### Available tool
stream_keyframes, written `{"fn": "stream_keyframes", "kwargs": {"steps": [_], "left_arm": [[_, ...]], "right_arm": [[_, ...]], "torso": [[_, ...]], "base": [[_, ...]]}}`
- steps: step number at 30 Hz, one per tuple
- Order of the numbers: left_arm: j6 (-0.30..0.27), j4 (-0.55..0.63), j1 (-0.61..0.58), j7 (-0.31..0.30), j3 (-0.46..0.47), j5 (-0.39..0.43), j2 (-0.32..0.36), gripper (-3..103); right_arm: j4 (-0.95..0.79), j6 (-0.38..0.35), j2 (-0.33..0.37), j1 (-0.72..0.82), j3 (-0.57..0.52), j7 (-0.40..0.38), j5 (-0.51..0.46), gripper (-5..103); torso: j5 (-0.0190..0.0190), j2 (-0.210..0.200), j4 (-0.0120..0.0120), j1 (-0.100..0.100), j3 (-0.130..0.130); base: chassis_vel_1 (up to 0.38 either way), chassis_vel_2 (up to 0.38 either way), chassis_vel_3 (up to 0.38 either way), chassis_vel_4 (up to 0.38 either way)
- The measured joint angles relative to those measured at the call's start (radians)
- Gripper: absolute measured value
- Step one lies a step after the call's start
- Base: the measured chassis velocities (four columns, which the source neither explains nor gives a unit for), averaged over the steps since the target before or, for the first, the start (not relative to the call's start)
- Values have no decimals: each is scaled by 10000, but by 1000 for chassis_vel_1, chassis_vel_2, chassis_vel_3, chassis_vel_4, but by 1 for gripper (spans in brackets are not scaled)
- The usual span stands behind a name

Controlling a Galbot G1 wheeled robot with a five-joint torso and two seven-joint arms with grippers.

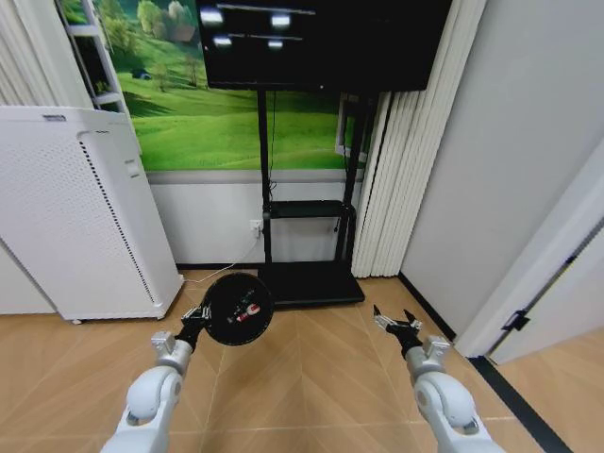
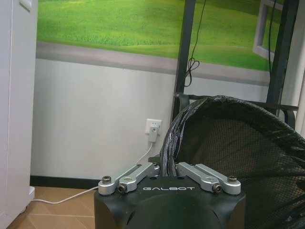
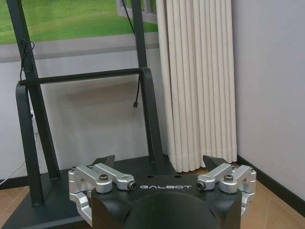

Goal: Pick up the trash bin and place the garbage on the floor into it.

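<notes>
The trash bin (image 1: 238, 309) is held up above the wooden floor (image 1: 302, 377) by the left gripper (image 1: 197, 319), w/ its open mouth turned toward the head camera, so one looks straight inside. It hangs in front of the black base of the TV stand (image 1: 311, 281) and just right of the big white appliance (image 1: 75, 217). Inside the bin lie red-and-white pieces of garbage (image 1: 247, 310) (small, I cannot tell how many pieces or if there is something green among them). In the left wrist view the bin's rim (image 2: 167, 143), covered by a black plastic liner, goes down between the two silver finger links, and the mesh wall fills the space behind; the left gripper is pinching the rim at the side nearest the arm.

The right gripper (image 1: 398, 324) hovers over the floor at the right, well apart from the bin, approx. at the same height as the left one. Its jaws are spread wide and hold nothing; in the right wrist view both dark fingertips (image 3: 106, 161) stand far from each other, w/ the stand's base and the white curtain (image 3: 200, 81) behind them.

A white cable runs from the wall socket (image 2: 153, 129) down to the floor near the appliance.
</notes>
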State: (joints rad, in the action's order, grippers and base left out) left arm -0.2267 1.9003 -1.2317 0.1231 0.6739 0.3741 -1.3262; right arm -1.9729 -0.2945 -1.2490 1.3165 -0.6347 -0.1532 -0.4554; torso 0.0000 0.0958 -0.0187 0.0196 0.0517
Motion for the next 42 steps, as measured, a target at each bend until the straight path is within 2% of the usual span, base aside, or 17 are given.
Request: {"fn": "stream_keyframes", "kwargs": {"steps": [42], "left_arm": [[-29,355,-57,-95,-306,-76,-101,3]], "right_arm": [[-92,69,107,249,-384,336,-215,100]], "torso": [[1,-3,-2,0,1]], "base": [[78,-88,-81,89]]}}
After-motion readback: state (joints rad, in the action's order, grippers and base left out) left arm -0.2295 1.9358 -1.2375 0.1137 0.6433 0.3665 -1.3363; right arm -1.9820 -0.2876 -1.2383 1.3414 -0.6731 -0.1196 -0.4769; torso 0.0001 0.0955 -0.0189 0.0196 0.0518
